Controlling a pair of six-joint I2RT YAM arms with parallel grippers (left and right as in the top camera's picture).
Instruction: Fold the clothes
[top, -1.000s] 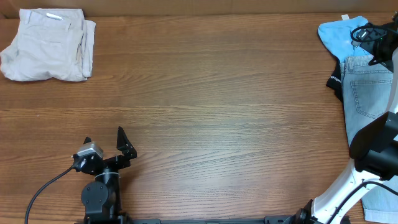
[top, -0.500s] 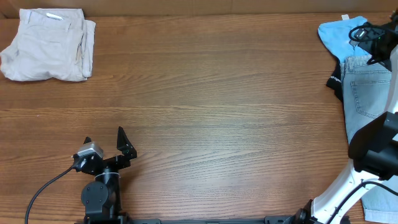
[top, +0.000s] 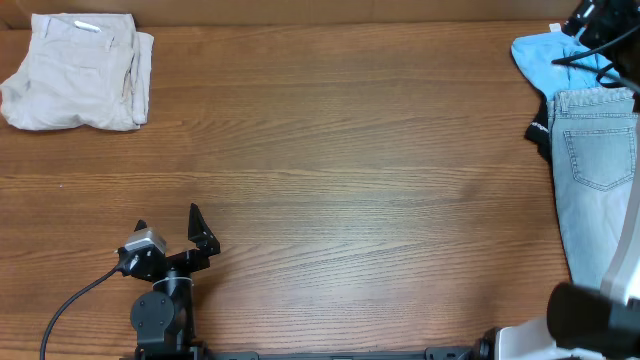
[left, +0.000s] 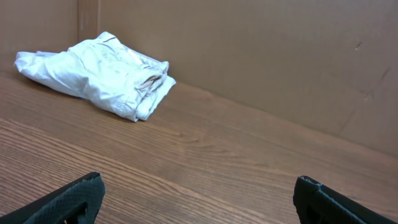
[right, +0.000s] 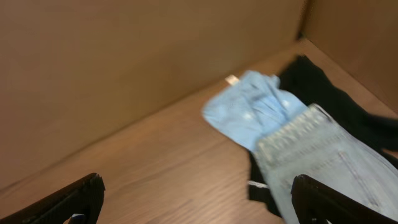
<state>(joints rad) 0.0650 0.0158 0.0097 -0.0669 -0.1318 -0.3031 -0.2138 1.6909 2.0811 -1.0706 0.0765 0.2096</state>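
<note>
Jaws of the left arm (top: 165, 270) stand wide open and hold nothing; in the left wrist view the two black fingertips (left: 78, 198) sit at the bottom corners with bare wooden table (left: 205, 168) between them. Ahead of these jaws and off to their left, well apart from them, the pale beige khaki shorts (left: 99, 74) lie folded in a thick bundle at the table's far corner, close to the brown cardboard wall (left: 261, 56). From overhead the khaki shorts (top: 75, 70) show a white waistband label at their far edge.

At the table's right end a loose pile lies flat. A sky-blue top (top: 545, 58) is farthest back, light-blue denim shorts (top: 600, 170) overlap its near edge with a back pocket facing up, and a black garment (top: 541, 130) pokes out from under the denim's left side.

Over that far right corner, the right arm's jaws are also spread wide and empty, their fingertips (right: 74, 199) at the lower corners of the blurred right wrist view. The sky-blue top (right: 252, 115) lies ahead between them, the denim shorts (right: 323, 162) nearer the right fingertip, the black garment (right: 329, 93) beyond, none touched.
</note>
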